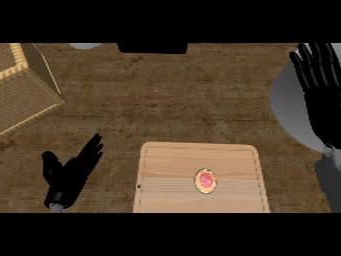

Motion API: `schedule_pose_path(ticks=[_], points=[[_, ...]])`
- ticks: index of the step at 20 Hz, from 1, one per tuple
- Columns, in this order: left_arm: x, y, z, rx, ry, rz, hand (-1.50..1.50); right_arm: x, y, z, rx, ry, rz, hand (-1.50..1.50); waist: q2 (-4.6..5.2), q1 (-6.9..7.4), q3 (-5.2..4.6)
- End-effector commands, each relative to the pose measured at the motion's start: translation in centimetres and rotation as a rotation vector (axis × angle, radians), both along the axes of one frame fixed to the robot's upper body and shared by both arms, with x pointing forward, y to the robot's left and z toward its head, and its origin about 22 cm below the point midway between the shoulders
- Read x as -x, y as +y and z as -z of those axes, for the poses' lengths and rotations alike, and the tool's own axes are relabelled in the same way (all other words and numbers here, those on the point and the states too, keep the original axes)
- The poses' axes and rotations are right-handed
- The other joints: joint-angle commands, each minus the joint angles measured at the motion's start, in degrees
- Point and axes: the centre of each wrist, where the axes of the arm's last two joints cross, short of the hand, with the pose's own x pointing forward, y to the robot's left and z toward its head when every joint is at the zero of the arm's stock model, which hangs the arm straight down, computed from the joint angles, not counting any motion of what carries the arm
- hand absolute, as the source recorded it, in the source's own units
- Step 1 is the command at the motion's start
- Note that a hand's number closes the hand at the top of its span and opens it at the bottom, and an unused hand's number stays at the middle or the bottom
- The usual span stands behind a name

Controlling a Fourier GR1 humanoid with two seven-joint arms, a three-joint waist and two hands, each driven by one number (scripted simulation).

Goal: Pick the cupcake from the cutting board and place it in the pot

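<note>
A small cupcake [205, 181] with pink topping sits on the light wooden cutting board [165, 170], right of the board's middle. The grey pot [291, 107] lies at the right edge of the head view, largely covered by my right hand [334, 107], which hangs over it with straight fingers pointing away from me. My left hand [69, 175] rests left of the board, fingers straight and thumb spread, holding nothing. Neither hand touches the cupcake.
A tan woven box [14, 90] stands at the upper left on the brown counter. A dark object [152, 47] and a grey one [86, 46] show at the far edge. My right forearm [339, 185] runs along the lower right.
</note>
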Motion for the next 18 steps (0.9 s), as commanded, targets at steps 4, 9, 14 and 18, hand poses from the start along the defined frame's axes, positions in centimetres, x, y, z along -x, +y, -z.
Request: schedule_pose_path(ticks=[4,9,14,18], points=[[-5.7,1.1,-8.1,-0.062,-0.454,-0.158,0.00,0.6,-2.6,0.1,0.055,0.027,-0.197,1.50,0.32,-0.92,1.26],[-7.4,2.4,-12.1,-0.085,-0.616,-0.215,0.00,3.0,-9.2,2.6,0.502,0.095,0.164,-1.50,0.58,-2.55,1.26],[-7.2,3.1,-13.7,-0.085,-0.629,-0.219,0.00,7.9,-8.2,7.5,0.584,-0.091,-0.061,-1.50,0.38,-1.80,1.19],[-8.2,1.4,-11.7,-0.077,-0.616,-0.233,0.00,9.6,-6.3,6.1,0.711,-0.140,-0.094,-1.50,0.51,-2.10,1.06]])
